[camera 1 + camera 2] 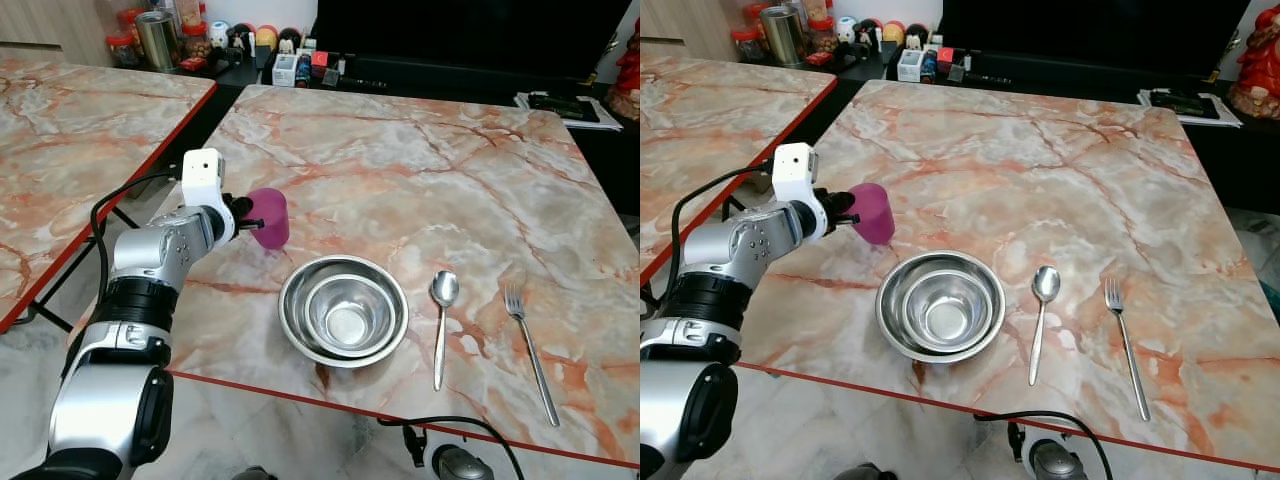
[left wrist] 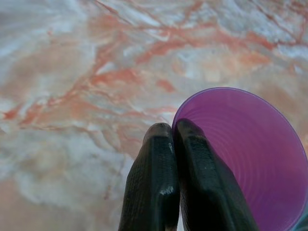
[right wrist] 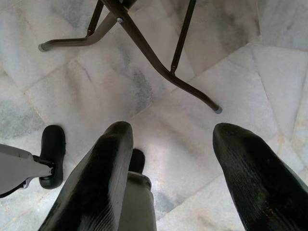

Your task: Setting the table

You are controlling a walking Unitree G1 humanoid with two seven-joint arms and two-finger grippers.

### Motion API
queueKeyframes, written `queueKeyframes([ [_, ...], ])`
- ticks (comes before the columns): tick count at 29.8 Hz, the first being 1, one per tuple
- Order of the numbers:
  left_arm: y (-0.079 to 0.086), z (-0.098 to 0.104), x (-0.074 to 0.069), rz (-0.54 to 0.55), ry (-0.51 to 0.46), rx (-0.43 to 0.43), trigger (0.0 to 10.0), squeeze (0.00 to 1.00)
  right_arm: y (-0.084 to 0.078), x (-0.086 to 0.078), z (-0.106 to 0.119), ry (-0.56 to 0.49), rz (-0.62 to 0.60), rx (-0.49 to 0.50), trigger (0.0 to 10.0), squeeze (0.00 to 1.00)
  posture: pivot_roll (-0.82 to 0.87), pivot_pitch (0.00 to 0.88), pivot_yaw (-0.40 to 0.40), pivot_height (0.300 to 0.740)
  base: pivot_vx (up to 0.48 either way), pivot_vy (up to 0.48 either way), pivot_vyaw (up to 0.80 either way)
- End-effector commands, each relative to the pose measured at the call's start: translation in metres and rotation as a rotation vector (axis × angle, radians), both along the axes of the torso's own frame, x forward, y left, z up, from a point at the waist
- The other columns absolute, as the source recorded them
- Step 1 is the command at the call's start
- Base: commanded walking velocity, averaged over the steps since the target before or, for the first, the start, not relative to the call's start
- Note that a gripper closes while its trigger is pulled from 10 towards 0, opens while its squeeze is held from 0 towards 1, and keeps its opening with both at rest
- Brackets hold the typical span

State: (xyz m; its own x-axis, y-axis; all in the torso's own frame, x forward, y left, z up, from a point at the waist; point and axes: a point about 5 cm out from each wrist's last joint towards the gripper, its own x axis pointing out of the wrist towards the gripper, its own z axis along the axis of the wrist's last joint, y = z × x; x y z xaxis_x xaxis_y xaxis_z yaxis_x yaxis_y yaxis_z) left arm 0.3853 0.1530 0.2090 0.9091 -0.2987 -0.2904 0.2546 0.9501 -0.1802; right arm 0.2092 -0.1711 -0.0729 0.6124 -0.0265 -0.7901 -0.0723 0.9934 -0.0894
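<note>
The left gripper [image 2: 174,132] pinched the rim of a purple cup [image 1: 270,217] held tilted above the table [image 1: 420,160] beside nested bowls [image 1: 343,309]; the cup looked light, thin and easily crushed, best held gently at the rim; the right gripper [image 3: 173,139] hung open above the floor.

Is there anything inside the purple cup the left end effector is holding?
The left wrist view shows the purple cup's ribbed inner wall bare; the left end effector pinches its rim. The very bottom runs out of frame.
</note>
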Motion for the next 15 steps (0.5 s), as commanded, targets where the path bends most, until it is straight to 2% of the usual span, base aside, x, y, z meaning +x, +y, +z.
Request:
queueKeyframes([
  [1,0.0002,-0.0036,-0.0030,-0.013,0.015,0.036,10.0,0.00,-0.0014,-0.0021,-0.0011,0.007,-0.024,0.006,10.0,0.00,0.13,0.079,-0.028,0.715,0.000,0.000,0.00],
  [15,0.0004,-0.0074,-0.0097,-0.028,0.043,0.054,10.0,0.00,-0.0015,-0.0026,-0.0014,0.008,-0.027,0.007,10.0,0.00,0.14,0.079,-0.026,0.715,0.000,0.000,0.00],
])
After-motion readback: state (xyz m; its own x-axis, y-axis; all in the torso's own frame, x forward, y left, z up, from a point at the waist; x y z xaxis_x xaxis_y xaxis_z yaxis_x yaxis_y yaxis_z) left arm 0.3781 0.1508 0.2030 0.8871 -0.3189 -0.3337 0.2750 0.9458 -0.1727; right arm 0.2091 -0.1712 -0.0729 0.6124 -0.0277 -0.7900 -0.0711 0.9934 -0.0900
